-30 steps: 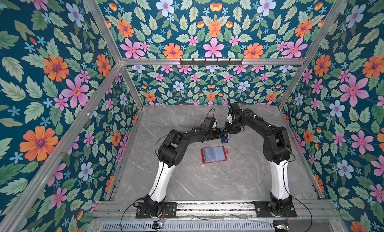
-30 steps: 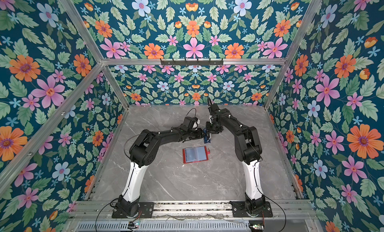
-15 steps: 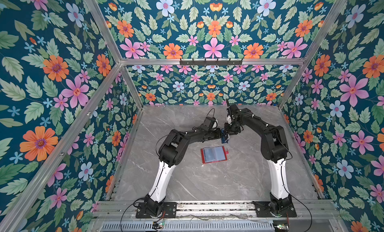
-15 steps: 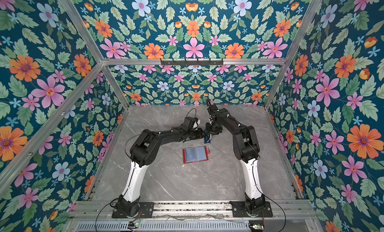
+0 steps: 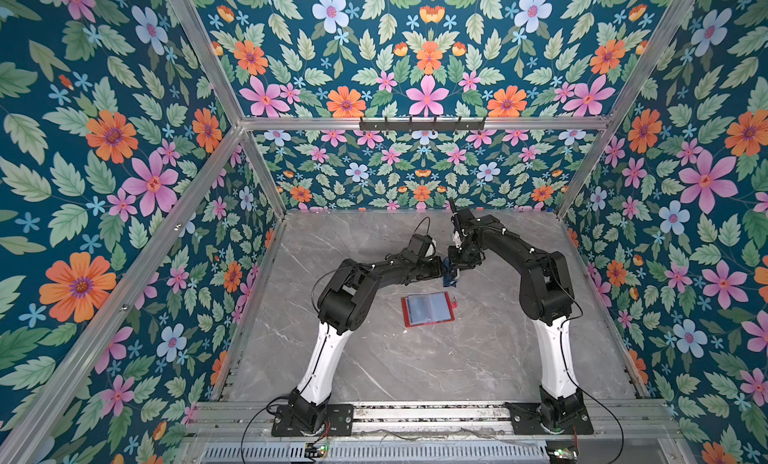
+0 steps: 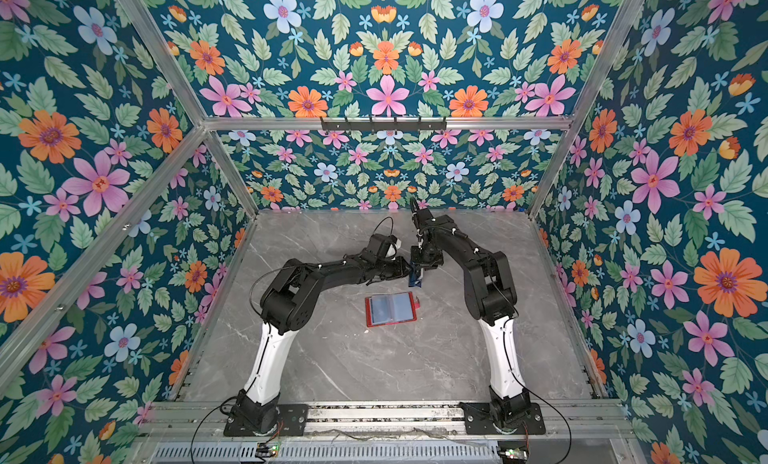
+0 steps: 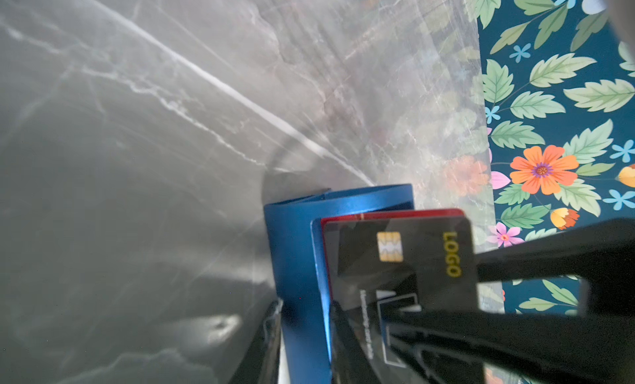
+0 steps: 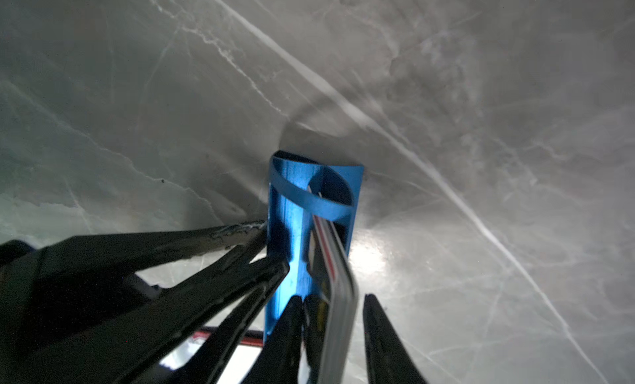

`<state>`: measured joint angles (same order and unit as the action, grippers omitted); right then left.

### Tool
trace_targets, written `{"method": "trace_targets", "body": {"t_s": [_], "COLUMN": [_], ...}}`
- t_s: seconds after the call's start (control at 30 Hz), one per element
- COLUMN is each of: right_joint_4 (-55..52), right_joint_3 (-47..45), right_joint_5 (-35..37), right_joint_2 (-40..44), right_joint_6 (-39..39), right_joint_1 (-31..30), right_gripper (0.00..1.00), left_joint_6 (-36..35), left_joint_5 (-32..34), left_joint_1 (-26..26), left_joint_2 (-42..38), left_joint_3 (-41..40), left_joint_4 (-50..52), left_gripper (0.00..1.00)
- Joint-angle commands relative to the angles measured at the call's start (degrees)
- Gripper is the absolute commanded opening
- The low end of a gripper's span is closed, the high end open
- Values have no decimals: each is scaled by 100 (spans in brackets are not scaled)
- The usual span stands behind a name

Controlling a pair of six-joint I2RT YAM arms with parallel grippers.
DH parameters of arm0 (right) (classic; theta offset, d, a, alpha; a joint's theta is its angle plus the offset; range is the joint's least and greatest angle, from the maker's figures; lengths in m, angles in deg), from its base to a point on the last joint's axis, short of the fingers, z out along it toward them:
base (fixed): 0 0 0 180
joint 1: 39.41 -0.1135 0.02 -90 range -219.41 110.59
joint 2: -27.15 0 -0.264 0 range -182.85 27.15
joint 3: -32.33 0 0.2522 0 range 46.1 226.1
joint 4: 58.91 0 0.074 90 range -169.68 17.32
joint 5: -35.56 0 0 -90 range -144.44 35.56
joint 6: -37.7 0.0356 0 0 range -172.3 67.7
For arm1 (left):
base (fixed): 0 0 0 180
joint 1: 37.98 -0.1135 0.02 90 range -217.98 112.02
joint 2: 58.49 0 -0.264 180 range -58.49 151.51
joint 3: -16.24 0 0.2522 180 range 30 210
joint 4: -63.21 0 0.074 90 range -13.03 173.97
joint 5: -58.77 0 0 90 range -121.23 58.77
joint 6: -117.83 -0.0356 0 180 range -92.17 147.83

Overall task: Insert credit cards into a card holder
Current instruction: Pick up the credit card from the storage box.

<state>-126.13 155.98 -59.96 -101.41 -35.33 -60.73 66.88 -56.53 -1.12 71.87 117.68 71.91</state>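
Note:
The card holder (image 5: 428, 309) (image 6: 391, 309) lies open and flat on the table, red with clear sleeves up, and nothing touches it. Behind it stands a small blue card rack (image 5: 450, 276) (image 7: 295, 262) (image 8: 292, 227). The credit cards stand in it: a black card with a chip (image 7: 402, 262) in front and a red card (image 7: 395, 214) behind. My left gripper (image 7: 305, 337) (image 5: 444, 271) is shut on the rack's wall. My right gripper (image 8: 335, 341) (image 5: 456, 266) straddles the cards' upper edges, open, with a gap at one finger (image 8: 385, 344).
The grey marble table (image 5: 415, 358) is ringed by floral walls (image 5: 124, 192) and aluminium frame posts. Both arms meet over the rack at the middle back. A black hook rail (image 5: 422, 123) hangs on the back wall.
The right arm has shifted slightly at the rack and its jaws stand a little closer round the cards. The left arm and the card holder have not moved.

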Motion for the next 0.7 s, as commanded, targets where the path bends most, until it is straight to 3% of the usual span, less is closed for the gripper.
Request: {"method": "trace_targets", "body": {"t_s": [0.0,0.67], "right_joint_4": [-269,-420], "right_joint_3": [80,125], "right_joint_5": [205,337], "right_joint_2": [-4,250], "right_joint_6": [9,44], "right_joint_1": [-17,-91], "right_gripper": [31,26], "left_joint_6": [25,55], "left_joint_5": [156,262], "left_joint_1": [3,-2], "left_joint_2": [14,37], "left_joint_3": [-14,-16], "left_joint_4": [330,409], "left_gripper": [26,24]}}
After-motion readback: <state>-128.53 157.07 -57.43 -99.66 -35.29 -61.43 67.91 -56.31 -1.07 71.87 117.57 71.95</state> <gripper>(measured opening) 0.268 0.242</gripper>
